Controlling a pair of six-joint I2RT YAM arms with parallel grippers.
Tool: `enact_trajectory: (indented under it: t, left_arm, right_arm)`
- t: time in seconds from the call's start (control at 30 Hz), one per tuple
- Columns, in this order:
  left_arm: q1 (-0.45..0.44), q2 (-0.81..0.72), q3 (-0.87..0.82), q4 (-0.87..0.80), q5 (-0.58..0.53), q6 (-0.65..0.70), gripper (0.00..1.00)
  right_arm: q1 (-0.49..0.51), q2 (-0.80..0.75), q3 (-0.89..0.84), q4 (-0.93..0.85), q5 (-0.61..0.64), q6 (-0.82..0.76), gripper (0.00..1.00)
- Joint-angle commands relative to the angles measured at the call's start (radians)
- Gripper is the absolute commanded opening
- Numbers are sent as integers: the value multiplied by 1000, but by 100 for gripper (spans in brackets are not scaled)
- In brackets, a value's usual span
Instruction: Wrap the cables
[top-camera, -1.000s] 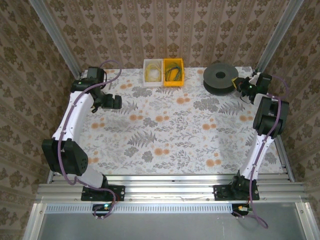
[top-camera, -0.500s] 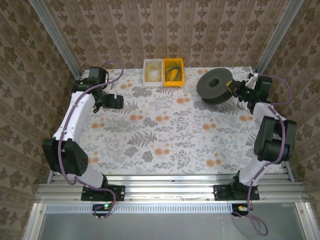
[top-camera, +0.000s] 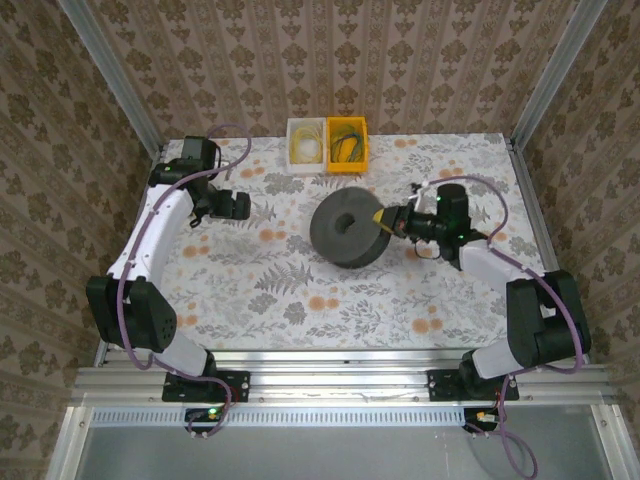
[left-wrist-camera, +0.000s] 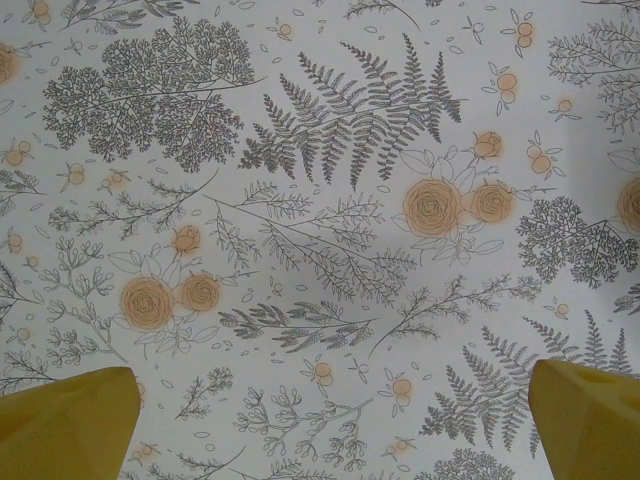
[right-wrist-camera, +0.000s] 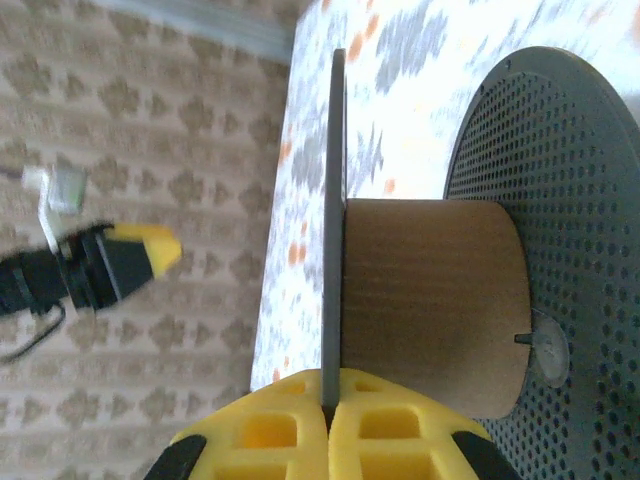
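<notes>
The right gripper (top-camera: 384, 219) is clenched on the wide dark grey round spool (top-camera: 347, 228), which sits tilted over the middle of the floral-patterned desk (top-camera: 270, 290). In the right wrist view, the yellow fingers (right-wrist-camera: 385, 430) pinch the edge of the spool's thin flat flange (right-wrist-camera: 335, 200). The brown cardboard core (right-wrist-camera: 435, 300) runs from this flange to a perforated flange (right-wrist-camera: 570, 150) on the right. Whether the spool touches the desk, I cannot tell.

The left gripper (top-camera: 236, 206) is released and holds nothing. It hangs over the far left part of the desk, well apart from the spool. In its wrist view the two yellow fingertips (left-wrist-camera: 65, 425) stand wide apart above bare printed cloth.

The pale yellow thin cables (top-camera: 306, 147) lie coiled in a white open box (top-camera: 290, 160) at the far edge. The dark green thin cables (top-camera: 347, 146) lie in a yellow open box (top-camera: 347, 167) touching its right side.
</notes>
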Motion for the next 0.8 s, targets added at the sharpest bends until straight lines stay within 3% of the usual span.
enact_trajectory:
  t: [0.0,0.23,0.47,0.77]
  left_arm:
    - [-3,-23,-13,6,13,17,100]
    - [-14,-23,-14,6,10,17,100]
    - [-17,-19,-26,10,5,18,100]
    - [-26,3,-28,21,16,21,100]
  right_arm:
    - [55,54,-15,240,-41,93,0]
    - [98,309,-16,494,-32,193,0]
    - [98,468,15,453,-26,129,0]
    - [91,481,-33,453,28,109,0]
